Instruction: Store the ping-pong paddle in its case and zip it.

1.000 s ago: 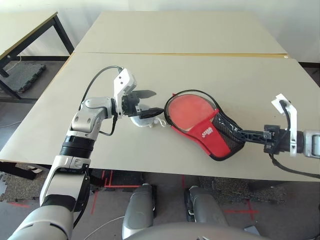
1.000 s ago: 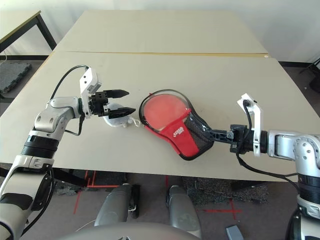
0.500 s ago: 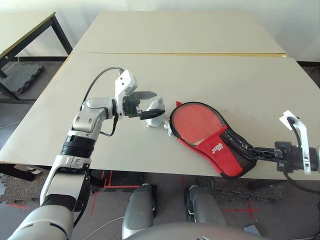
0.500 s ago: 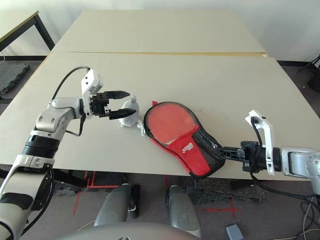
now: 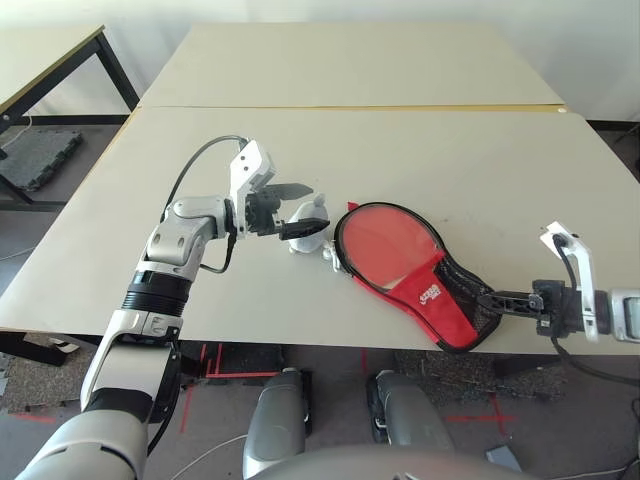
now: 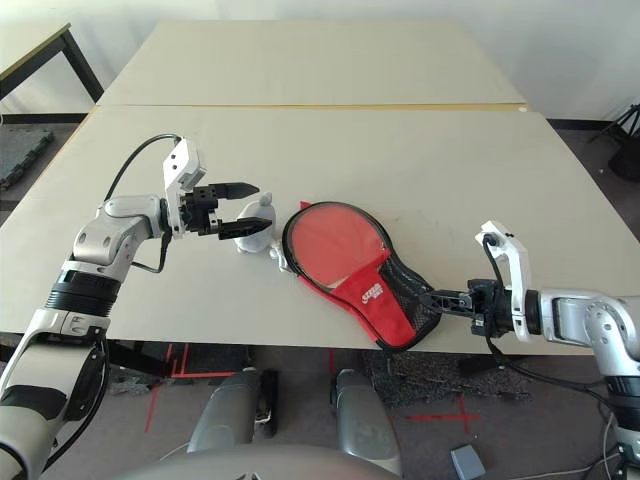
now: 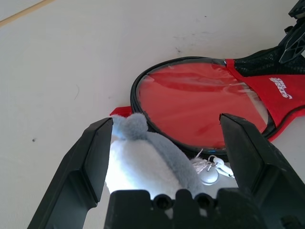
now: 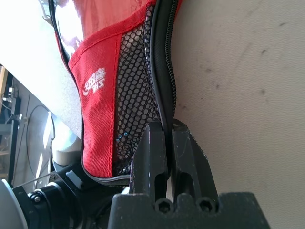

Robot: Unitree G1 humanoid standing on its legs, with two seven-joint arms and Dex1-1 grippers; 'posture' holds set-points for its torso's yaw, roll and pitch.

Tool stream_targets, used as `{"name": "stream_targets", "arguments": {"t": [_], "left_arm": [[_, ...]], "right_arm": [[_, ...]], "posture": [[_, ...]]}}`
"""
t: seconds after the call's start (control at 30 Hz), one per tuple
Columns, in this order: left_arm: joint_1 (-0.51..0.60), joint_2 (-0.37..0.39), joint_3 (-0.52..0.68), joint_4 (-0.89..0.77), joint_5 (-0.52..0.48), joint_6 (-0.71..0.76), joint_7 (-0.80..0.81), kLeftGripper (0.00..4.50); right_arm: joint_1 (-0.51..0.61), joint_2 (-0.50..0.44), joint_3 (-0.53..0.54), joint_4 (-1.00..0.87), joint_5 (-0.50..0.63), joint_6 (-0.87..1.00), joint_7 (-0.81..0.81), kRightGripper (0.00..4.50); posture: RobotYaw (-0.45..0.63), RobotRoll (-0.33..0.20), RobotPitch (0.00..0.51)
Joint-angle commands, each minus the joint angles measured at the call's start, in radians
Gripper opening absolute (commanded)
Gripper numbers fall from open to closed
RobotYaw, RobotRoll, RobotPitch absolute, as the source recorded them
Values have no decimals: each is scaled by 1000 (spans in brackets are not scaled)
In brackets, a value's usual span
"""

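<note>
1. Left eye view: The case [image 5: 455,318] lies flat on the table [image 5: 250,305], its round end toward 11 o'clock and its narrow end toward 4 o'clock. I see the red face of the paddle [image 5: 380,245] under the clear window, so I think it is tucked inside. My left gripper [image 5: 320,207] is at 10 o'clock from the case, wide open, holding nothing. My right gripper [image 5: 482,300] is at the case's 4 o'clock edge. The plush toy [image 5: 307,212] sits just beside the round end.

2. Right eye view: I count one case, one paddle, one toy, two grippers and one white logo [image 6: 372,293]. The case lies flat, maybe so its edge is easy to reach.

3. Left wrist view: My two open fingers [image 7: 244,148] stand on either side of the toy, and nothing is pinched. One white cord [image 7: 222,166] lies between the toy and the case. Maybe it ties the toy to the zip pull, but I can't tell.

4. Right wrist view: My two fingers are squeezed together on the black zip edge [image 8: 171,71]. I think I pinch there to shift the case and set it down.
</note>
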Motion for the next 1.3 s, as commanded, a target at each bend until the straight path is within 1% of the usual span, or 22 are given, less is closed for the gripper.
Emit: {"name": "stream_targets", "arguments": {"t": [0.03, 0.1, 0.17, 0.23, 0.33, 0.4, 0.43, 0.53, 0.63, 0.7, 0.8, 0.93, 1.03, 1.2, 1.3], "left_arm": [[5, 7, -2, -16, 7, 2, 3, 4500], [7, 10, 0, -16, 6, 2, 3, 4500], [6, 11, 1, -15, 7, 1, 4, 4500], [4, 10, 1, -11, 7, 0, 4, 4500], [0, 9, 1, -8, 7, -2, 4, 4500], [-4, 11, 1, -7, 7, -3, 2, 4500], [-5, 12, 1, -7, 7, -4, 1, 4500], [-6, 23, 5, -13, 5, 1, -6, 4500], [-7, 42, 7, -27, 7, 2, -8, 4500], [-5, 56, 13, -48, 3, 13, -1, 4500], [4, 77, 29, -85, -10, 39, 6, 4500], [14, 99, 39, -100, -7, 52, 12, 4500], [21, 111, 43, -111, -8, 62, 11, 4500], [37, 126, 42, -143, -18, 92, 6, 4500], [46, 118, 33, -165, -21, 107, 11, 4500]], "right_arm": [[5, -12, 28, 0, -23, -27, 11, 264], [7, -28, 26, 1, -30, -34, 19, 806], [0, -47, 19, -4, -27, -38, 35, 1504], [-8, -67, 22, -7, -34, -59, 58, 2342], [-27, -96, 22, -13, -33, -79, 93, 3454], [-38, -151, 21, -32, -50, -143, 154, 4241], [-39, -171, 23, -36, -62, -173, 175, 4477], [-74, -238, 22, -11, -107, -273, 234, 4477], [-173, -239, 45, 34, -162, -363, 241, 4477], [-225, -205, 83, 30, -196, -403, 227, 4477], [-275, -116, 144, -3, -212, -406, 194, 4477], [-308, 1, 235, 28, -290, -480, 154, 4477], [-336, 70, 285, 70, -337, -512, 130, 4477], [-373, 133, 314, 165, -403, -575, 125, 4477], [-367, 143, 342, 201, -445, -611, 139, 4477]], "posture": [[54, 0, 98], [51, 0, 98], [48, 0, 98], [47, 0, 98], [44, 0, 97], [44, 0, 97], [43, 0, 95], [38, 0, 93], [30, 0, 94], [30, 0, 92], [33, 0, 91], [48, 0, 89], [58, 0, 87], [67, 0, 85], [73, 0, 84]]}}
